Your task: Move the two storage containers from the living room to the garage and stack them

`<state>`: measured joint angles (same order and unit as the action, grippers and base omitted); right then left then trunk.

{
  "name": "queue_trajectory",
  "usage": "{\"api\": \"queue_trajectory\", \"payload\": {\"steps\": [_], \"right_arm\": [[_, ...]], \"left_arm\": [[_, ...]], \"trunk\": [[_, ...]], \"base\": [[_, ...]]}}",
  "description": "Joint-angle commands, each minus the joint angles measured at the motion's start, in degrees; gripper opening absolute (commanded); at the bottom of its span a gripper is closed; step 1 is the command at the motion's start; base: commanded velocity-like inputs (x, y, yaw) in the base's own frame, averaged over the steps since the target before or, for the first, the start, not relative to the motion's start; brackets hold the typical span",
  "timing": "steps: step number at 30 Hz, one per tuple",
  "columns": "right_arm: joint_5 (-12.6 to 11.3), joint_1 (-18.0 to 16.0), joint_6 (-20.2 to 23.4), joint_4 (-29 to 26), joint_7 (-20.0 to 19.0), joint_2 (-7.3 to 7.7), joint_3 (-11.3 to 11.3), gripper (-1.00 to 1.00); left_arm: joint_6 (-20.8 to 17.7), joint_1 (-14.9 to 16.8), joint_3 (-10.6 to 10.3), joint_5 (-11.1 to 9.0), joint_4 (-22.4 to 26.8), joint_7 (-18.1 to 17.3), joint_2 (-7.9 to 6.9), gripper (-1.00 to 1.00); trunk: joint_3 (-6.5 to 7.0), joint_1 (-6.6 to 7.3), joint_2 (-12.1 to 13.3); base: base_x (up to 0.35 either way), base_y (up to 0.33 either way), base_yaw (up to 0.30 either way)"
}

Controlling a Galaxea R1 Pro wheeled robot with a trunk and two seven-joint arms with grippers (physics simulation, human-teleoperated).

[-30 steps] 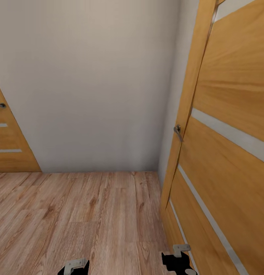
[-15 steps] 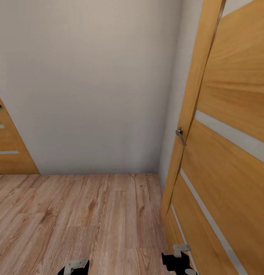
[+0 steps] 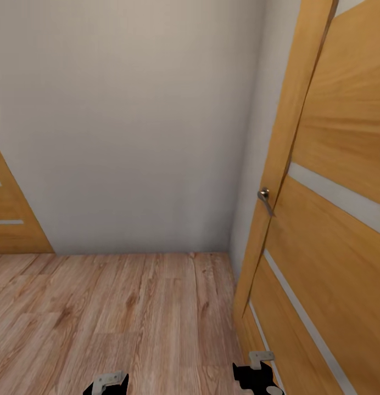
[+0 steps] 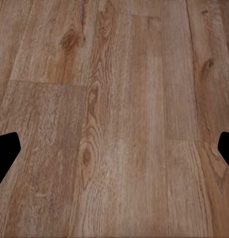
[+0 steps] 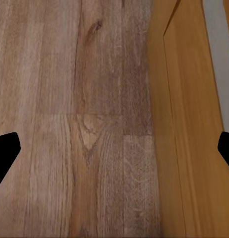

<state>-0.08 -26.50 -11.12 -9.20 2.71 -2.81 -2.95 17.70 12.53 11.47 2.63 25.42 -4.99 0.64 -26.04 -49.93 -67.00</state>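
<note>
My left end effector point(image 4: 114, 148) and right end effector point(image 5: 114, 148) hang low over the light wood floor point(image 3: 129, 312), fingers spread wide, holding nothing. The right one sits beside the open wooden door point(image 3: 333, 219), well below its handle point(image 3: 264, 198).

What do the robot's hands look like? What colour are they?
In the head view the left gripper and right gripper are black blocky shapes, each with a small pale grey bracket on top. In the wrist views the finger tips look plain flat black. No cables or markings show.
</note>
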Motion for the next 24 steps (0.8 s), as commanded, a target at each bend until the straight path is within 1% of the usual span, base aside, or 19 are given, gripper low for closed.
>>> {"api": "queue_trajectory", "payload": {"steps": [1, 17, 24], "right_arm": [[-0.01, -0.04, -0.18, 0.06, 0.28, 0.00, -0.30, 1.00], [-0.01, -0.04, -0.20, 0.06, 0.29, 0.00, -0.30, 1.00], [-0.01, -0.04, -0.22, 0.06, 0.29, 0.00, -0.30, 1.00]], "left_arm": [[0.14, 0.04, 0.49, 0.29, -0.02, -0.46, 0.06, 1.00], [0.12, 0.04, 0.49, 0.29, -0.02, -0.46, 0.06, 1.00], [0.10, 0.04, 0.49, 0.28, -0.02, -0.46, 0.06, 1.00]], "trunk": [[-0.06, -0.01, -0.03], [-0.06, -0.01, -0.03], [-0.06, -0.01, -0.03]], "base": [[0.074, 0.016, 0.000], [0.022, 0.002, 0.000], [0.225, 0.000, 0.000]]}}
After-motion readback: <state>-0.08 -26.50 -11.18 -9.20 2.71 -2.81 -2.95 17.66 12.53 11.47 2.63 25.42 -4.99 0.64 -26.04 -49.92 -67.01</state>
